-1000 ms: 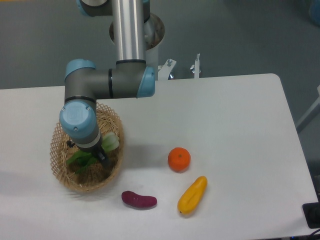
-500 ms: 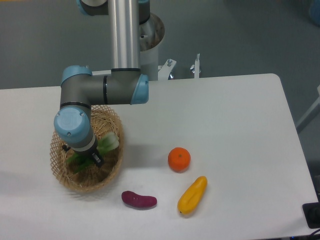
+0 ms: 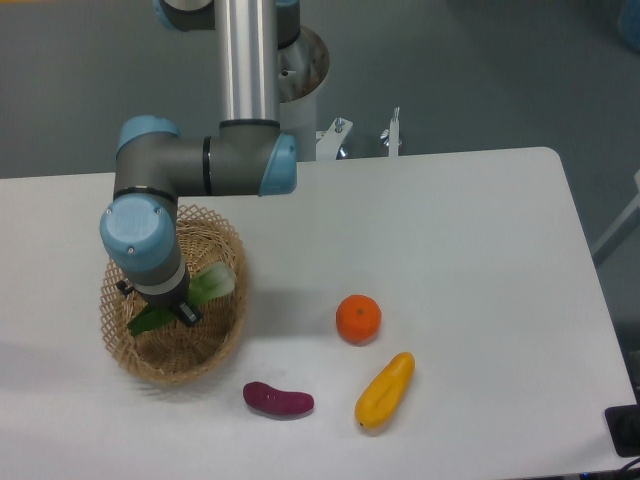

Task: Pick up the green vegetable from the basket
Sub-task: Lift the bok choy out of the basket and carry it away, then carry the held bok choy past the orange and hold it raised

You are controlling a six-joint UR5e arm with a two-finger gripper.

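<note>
**Arm over the basket, green vegetable at its tip**

While the white rectangular table carries everything here, the count is short: one oval light-tan woven wicker basket, one yellow elongated vegetable, one purple sweet potato, one round orange fruit and one green vegetable with a pale stalk base and dark leaves. One grey-and-blue arm drops from a silver upright column, bends at a horizontal link and points its wrist straight down into the basket. The gripper is mostly hidden beneath that wrist, but its fingers are clamped. The green vegetable sits inside the basket, right against the gripper, pale base to the right and leaves poking out lower left.
</note>
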